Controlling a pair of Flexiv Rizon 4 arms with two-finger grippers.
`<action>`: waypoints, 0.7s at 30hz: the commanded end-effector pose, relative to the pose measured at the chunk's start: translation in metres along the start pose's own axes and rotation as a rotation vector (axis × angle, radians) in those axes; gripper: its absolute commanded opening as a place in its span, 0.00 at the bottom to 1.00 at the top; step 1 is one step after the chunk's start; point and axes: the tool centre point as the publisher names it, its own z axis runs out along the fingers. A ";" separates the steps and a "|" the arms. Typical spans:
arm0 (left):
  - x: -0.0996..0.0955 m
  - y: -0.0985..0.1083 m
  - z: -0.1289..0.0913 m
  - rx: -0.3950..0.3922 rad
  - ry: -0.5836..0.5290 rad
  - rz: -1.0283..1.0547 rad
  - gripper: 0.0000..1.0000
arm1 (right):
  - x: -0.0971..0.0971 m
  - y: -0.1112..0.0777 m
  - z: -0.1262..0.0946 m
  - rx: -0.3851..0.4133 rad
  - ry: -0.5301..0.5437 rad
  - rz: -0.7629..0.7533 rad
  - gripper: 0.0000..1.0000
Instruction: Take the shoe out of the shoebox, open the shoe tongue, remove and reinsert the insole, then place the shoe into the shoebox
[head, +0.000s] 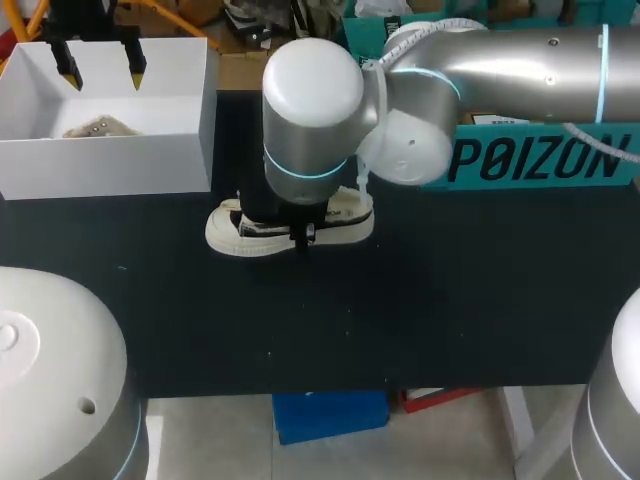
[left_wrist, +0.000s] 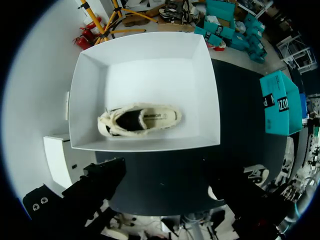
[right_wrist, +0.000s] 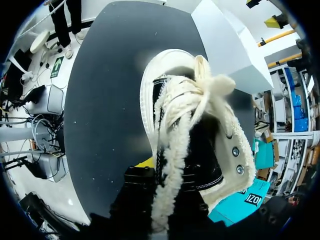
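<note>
The shoe (head: 245, 232) hangs from your right hand (head: 303, 232), just above the black tabletop. Your left hand (head: 101, 66) hangs spread and empty above the white shoebox (head: 185, 150), with a second shoe (left_wrist: 140, 120) below it. A teal box (head: 540, 160) beyond the right hand bears dark lettering.

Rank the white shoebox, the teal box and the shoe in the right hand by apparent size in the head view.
1. white shoebox
2. teal box
3. shoe in the right hand
The right arm covers part of the last two, so their order is unsure.
</note>
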 end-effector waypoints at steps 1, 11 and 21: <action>0.000 0.000 -0.001 -0.002 -0.001 0.000 1.00 | 0.005 -0.005 0.025 -0.051 0.011 0.015 0.00; 0.000 0.000 -0.001 -0.002 -0.001 0.000 1.00 | 0.014 -0.018 0.054 -0.073 0.048 0.025 0.00; 0.000 0.000 -0.001 -0.002 -0.001 0.000 1.00 | 0.018 -0.020 0.053 -0.087 0.061 0.031 1.00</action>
